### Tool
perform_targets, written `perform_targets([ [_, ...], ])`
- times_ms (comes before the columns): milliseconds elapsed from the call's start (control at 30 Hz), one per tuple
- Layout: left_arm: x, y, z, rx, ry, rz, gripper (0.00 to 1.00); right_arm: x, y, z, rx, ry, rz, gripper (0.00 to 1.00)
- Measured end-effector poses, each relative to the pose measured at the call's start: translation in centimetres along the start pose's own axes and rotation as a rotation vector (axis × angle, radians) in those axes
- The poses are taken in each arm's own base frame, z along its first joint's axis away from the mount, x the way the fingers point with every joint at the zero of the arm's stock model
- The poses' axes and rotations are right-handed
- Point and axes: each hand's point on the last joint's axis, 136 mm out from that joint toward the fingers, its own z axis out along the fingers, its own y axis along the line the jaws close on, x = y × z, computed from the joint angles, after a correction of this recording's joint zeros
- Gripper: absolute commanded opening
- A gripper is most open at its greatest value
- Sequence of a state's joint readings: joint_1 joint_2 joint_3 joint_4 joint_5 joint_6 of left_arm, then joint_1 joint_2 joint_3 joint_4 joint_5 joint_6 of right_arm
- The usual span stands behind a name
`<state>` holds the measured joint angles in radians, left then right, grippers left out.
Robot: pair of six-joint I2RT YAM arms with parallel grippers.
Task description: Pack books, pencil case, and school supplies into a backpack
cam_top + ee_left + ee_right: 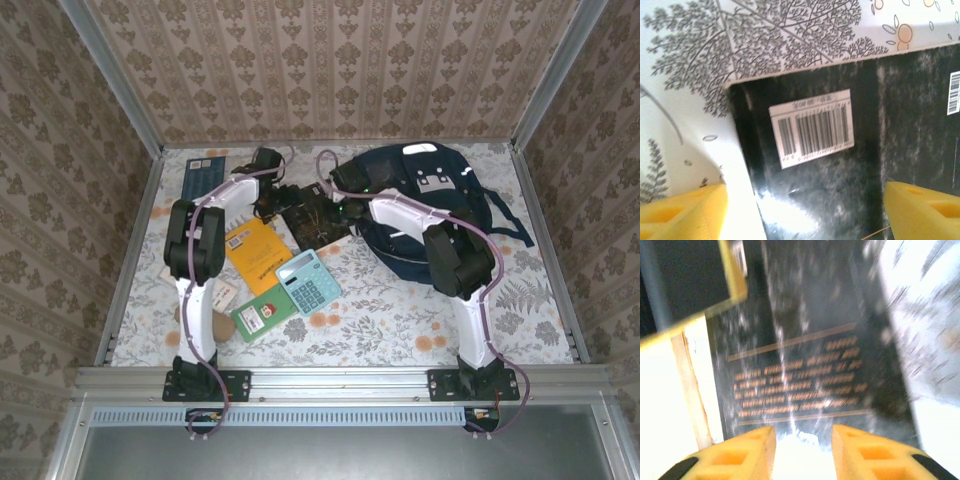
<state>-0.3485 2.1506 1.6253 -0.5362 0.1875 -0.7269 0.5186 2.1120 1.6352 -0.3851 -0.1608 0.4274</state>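
- Top external: at the far right of the table (400, 325), the navy backpack (440, 180), lying on the floral cloth.
- Just left of it, at the far middle, the black book (305, 222), with both arms reaching in over it.
- Nearer the front left, in a loose cluster: the orange-yellow book (256, 252), the calculator (309, 282) just beside its right edge, and the small green book (263, 313) just below both.
- In the far left corner, the dark blue book (205, 166). Beside the left arm's lower link, the tan pencil case (222, 327) and a small white card (222, 293).
- Left wrist: left gripper (805, 212) spread wide with nothing held, poised over a corner of the black book, near its white barcode label (812, 127).
- Right wrist: right gripper (802, 452) part-way open, with a modest gap between the yellow fingers (735, 457). Glossy black cover with gold lettering running up from that gap. Too blurred to tell any contact with the cover.
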Motion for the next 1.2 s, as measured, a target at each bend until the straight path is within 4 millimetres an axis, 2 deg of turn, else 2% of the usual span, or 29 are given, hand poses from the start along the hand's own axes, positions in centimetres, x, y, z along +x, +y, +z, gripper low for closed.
perform_targets([
  [100, 1.1, 0.2, -0.4, 0.012, 0.001, -0.015, 0.83, -2.5, -1.0, -0.6, 0.016, -0.049, -0.017, 0.40],
  [200, 2.2, -0.1, -0.4, 0.031, 0.006, -0.027, 0.82, -3.5, -2.1, 0.2, 0.033, -0.059, -0.030, 0.40],
  [267, 2.8, -0.4, -0.2, 0.041, 0.015, -0.035, 0.82, -3.3, -2.6, 1.3, 0.042, -0.042, -0.038, 0.39],
  [400, 3.0, -0.8, -0.1, 0.048, 0.011, -0.047, 0.82, -1.3, -3.8, 3.8, 0.061, 0.029, -0.040, 0.39],
  [500, 3.2, -1.1, 0.0, 0.056, 0.017, -0.055, 0.81, -0.3, -4.2, 4.8, 0.063, 0.061, -0.035, 0.39],
  [600, 3.3, -1.2, 0.2, 0.056, 0.019, -0.060, 0.80, -0.8, -3.8, 4.6, 0.053, 0.053, -0.037, 0.37],
  [867, 3.1, -1.5, 0.5, 0.092, 0.021, -0.078, 0.77, -0.4, -3.7, 4.9, 0.027, 0.077, -0.026, 0.34],
  [1200, 1.7, -2.9, 0.2, 0.341, -0.021, -0.145, 0.72, -0.5, -4.9, 4.6, 0.037, 0.087, 0.007, 0.34],
])
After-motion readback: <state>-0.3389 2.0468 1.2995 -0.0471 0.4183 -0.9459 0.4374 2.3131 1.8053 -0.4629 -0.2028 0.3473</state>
